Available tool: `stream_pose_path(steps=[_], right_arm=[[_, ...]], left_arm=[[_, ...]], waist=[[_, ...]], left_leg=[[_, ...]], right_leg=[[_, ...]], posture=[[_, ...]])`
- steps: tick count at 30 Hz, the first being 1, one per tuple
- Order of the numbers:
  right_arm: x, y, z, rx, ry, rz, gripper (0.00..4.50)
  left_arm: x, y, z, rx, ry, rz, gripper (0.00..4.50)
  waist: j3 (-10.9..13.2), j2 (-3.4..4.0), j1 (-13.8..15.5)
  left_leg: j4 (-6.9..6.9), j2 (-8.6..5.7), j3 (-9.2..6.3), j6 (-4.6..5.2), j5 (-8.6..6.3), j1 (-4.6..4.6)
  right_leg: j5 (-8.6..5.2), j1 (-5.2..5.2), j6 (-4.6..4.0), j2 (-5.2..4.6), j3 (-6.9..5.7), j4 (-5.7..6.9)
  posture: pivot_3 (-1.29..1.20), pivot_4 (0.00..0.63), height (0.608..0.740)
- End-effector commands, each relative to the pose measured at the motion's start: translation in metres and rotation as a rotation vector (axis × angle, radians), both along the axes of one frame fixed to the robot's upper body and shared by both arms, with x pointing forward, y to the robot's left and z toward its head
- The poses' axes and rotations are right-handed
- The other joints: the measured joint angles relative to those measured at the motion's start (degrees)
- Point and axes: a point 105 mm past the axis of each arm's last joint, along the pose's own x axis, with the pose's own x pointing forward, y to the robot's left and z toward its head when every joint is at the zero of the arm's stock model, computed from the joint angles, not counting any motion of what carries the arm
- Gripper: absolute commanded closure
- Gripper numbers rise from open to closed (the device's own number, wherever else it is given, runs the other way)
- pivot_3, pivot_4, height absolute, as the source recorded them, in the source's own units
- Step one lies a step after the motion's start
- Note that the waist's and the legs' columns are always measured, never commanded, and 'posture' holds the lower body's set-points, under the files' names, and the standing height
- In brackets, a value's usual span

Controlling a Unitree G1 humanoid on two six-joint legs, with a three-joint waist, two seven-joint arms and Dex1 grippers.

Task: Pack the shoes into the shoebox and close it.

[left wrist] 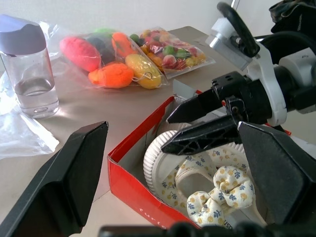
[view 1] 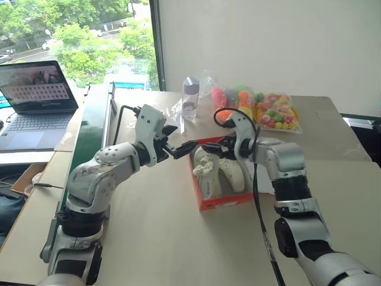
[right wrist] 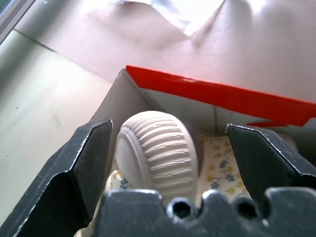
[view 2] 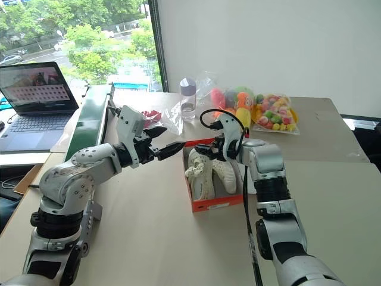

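The red-orange shoebox (view 1: 226, 202) stands open at the middle of the table, its white inside showing. Both cream-white shoes (view 1: 205, 171) lie in it side by side, one of them tilted on its side with the ribbed sole (right wrist: 158, 153) facing up. My right gripper (view 1: 217, 148) hovers open over the box's far end, its fingers (right wrist: 94, 148) wide apart on either side of that shoe's heel and clear of it. My left gripper (view 1: 180, 138) is open just beyond the box's far left corner, pointing at the right gripper, with nothing between its fingers (left wrist: 74, 173).
A long green tray (view 1: 92, 131) runs along the table's left side, with an open laptop (view 1: 36, 95) beyond it. At the back stand a clear bottle (view 1: 190, 98) with a lilac cap and bags of colourful toys (view 1: 265, 108). Crumpled clear plastic (left wrist: 19, 133) lies near the bottle.
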Motion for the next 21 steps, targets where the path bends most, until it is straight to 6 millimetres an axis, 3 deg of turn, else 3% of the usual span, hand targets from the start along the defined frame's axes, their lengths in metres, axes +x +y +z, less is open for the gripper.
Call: stream_pose_path(steps=[1, 7, 11, 15, 21], right_arm=[[-0.001, -0.009, 0.045, 0.029, -0.126, 0.002, 0.10], [-0.030, -0.016, 0.076, -0.016, -0.234, 0.140, 0.10], [-0.065, -0.001, 0.085, -0.062, -0.312, 0.391, 1.11], [-0.091, 0.006, 0.074, -0.124, -0.304, 0.587, 2.48], [-0.090, 0.007, 0.044, -0.208, -0.255, 0.676, 4.43]], left_arm=[[-0.005, -0.006, 0.005, 0.036, -0.036, -0.068, 0.00], [-0.009, -0.002, -0.014, 0.124, 0.016, -0.127, 0.00], [-0.013, 0.007, -0.022, 0.187, 0.026, -0.159, 0.00], [-0.019, 0.020, -0.030, 0.273, 0.023, -0.189, 0.00], [-0.028, 0.029, -0.026, 0.304, 0.008, -0.239, 0.00]], waist=[[0.02, 0.00, -0.04], [0.13, -0.02, -0.04], [0.17, -0.05, -0.16], [0.24, -0.06, -0.18], [0.30, -0.14, 0.09]], left_leg=[[0.00, 0.00, 0.00, 0.00, 0.00, 0.00], [0.00, 0.00, 0.00, 0.01, 0.00, -0.03], [0.00, 0.01, 0.01, 0.01, 0.00, -0.01], [0.00, 0.03, 0.01, 0.01, -0.01, 0.02], [0.06, -0.01, 0.01, 0.02, -0.01, 0.02]], right_leg=[[0.00, 0.00, 0.00, 0.00, 0.00, 0.00], [-0.01, -0.07, 0.00, 0.02, 0.01, 0.01], [-0.21, -0.07, 0.33, 0.04, 0.02, 0.01], [-0.23, -0.08, 0.31, 0.05, 0.04, 0.01], [-0.33, -0.06, 0.13, -0.03, 0.06, 0.02]], posture=[[0.00, 0.150, 0.740], [0.00, 0.150, 0.740], [0.00, 0.150, 0.740], [0.00, 0.150, 0.740], [0.00, 0.150, 0.740]])
